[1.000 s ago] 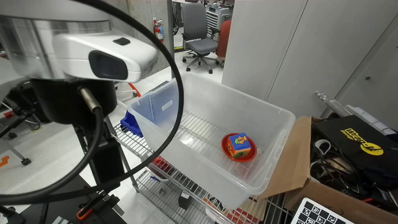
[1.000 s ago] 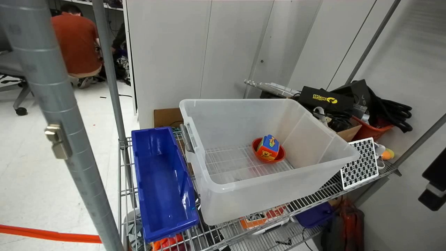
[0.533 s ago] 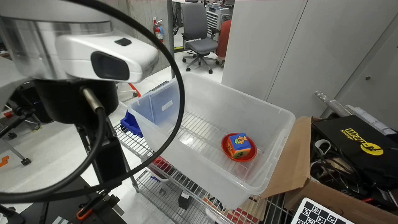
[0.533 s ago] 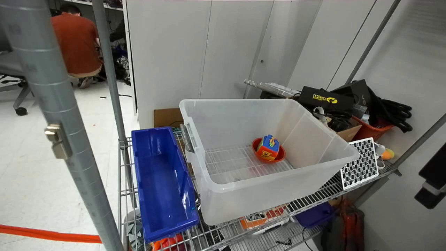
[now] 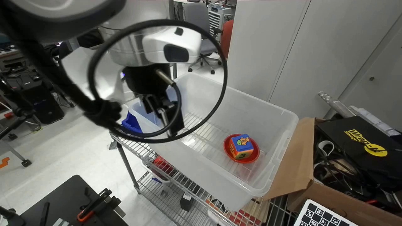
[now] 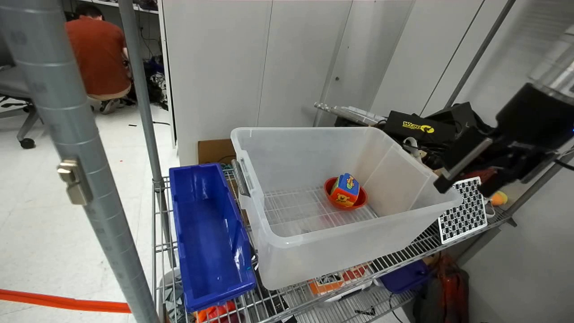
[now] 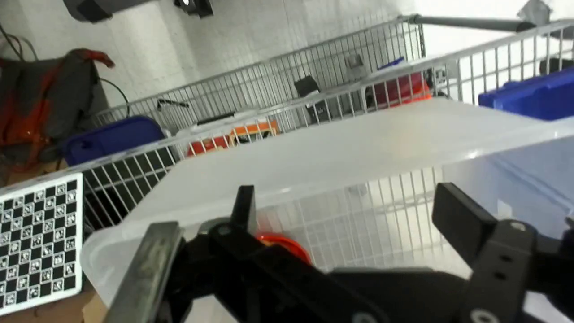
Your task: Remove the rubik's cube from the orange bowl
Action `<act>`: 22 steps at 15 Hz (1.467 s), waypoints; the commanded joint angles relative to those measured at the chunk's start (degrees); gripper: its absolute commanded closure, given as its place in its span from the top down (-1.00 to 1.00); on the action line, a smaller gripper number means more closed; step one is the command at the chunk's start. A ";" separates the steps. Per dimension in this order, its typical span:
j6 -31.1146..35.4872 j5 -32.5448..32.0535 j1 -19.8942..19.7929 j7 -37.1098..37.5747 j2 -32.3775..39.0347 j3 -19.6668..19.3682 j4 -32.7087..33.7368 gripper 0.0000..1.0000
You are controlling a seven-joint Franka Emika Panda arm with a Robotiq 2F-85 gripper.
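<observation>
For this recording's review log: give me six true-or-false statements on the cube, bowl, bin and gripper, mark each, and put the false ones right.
1. The rubik's cube rests in the orange bowl. True.
2. The gripper is open. True.
3. The gripper is touching the rubik's cube. False: both exterior views show them apart.
4. The orange bowl is upside down. False: it stands with its opening upward, the cube in it.
5. The orange bowl is inside the clear bin. True.
6. The rubik's cube is plain on every visible face. False: in an exterior view, a blue face carries a picture.
</observation>
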 commanded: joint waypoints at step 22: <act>2.34 7.34 -1.87 17.40 71.74 -6.81 72.83 1.00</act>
